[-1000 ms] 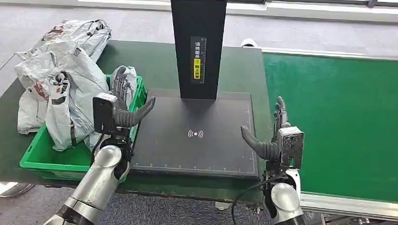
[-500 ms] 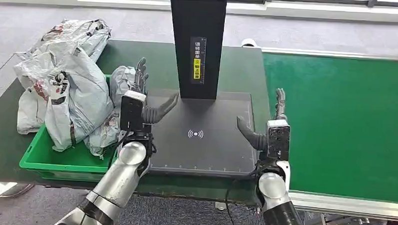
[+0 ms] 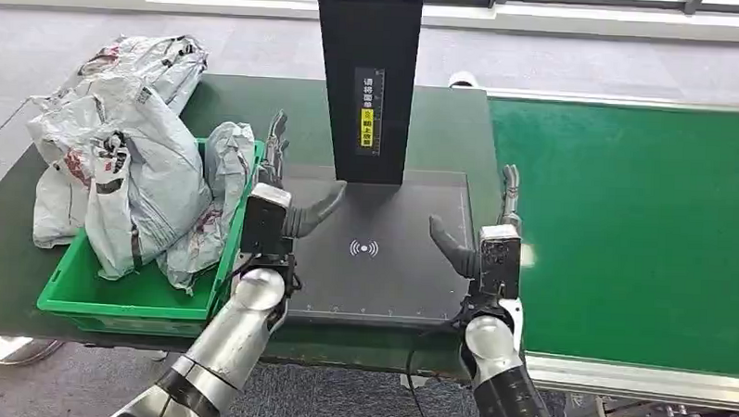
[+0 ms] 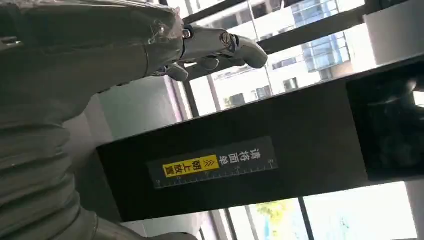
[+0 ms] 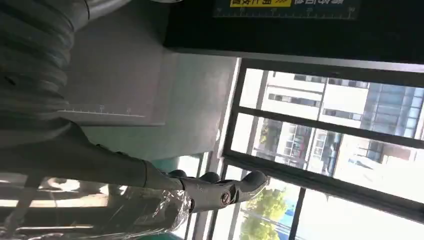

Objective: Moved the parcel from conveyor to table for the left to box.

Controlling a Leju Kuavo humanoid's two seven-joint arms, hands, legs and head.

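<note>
Several grey plastic-wrapped parcels are heaped in and over the green box at the table's left. My left hand is raised over the left edge of the black scanner plate, fingers spread, holding nothing. My right hand stands over the plate's right edge, thumb pointing inward, also empty. In the left wrist view the left hand's fingers stretch out in front of the black scanner post. The right wrist view shows the right hand's fingers extended in the air. The green conveyor on the right carries no parcel.
A tall black post with a yellow label rises from the back of the scanner plate between my hands. The dark green table reaches from the box to the conveyor. Grey carpet lies beyond the table.
My left hand has swung right from over the green box to the scanner plate's left edge. My right hand has drifted a little left and farther onto the plate. Both stay empty.
</note>
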